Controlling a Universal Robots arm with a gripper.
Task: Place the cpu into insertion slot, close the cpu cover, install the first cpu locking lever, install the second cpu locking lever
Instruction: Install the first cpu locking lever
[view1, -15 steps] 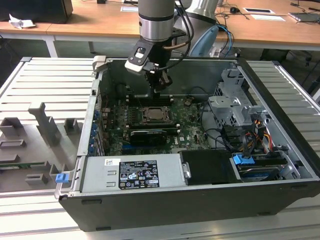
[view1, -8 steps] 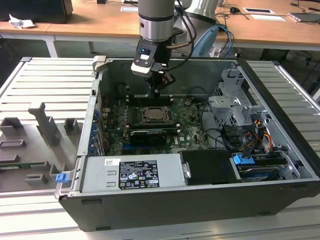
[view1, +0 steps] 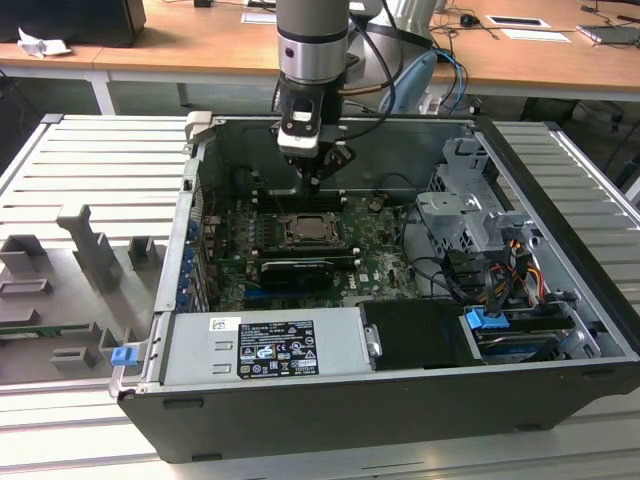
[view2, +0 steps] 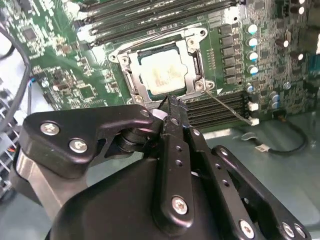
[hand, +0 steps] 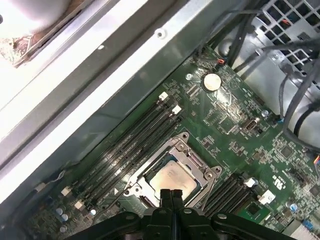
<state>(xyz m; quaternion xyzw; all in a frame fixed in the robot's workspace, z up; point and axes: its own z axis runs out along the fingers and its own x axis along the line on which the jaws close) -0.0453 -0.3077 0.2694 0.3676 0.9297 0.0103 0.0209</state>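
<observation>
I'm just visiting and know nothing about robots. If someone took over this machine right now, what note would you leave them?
Gripper: shut, holding nothing, hovering just above the edge of the insertion slot.
Things: the cpu lies in the slot, and the cpu cover appears folded down over it.
Done: cpu placed, cover seemingly closed.
Left: one locking lever juts out from a slot corner, apparently unlatched. Whether the other is latched is unclear.

bright room light, the case (view1: 250, 150) interior shadowed, glare whitening the cpu (view2: 161, 74) in the second wrist view.
</observation>
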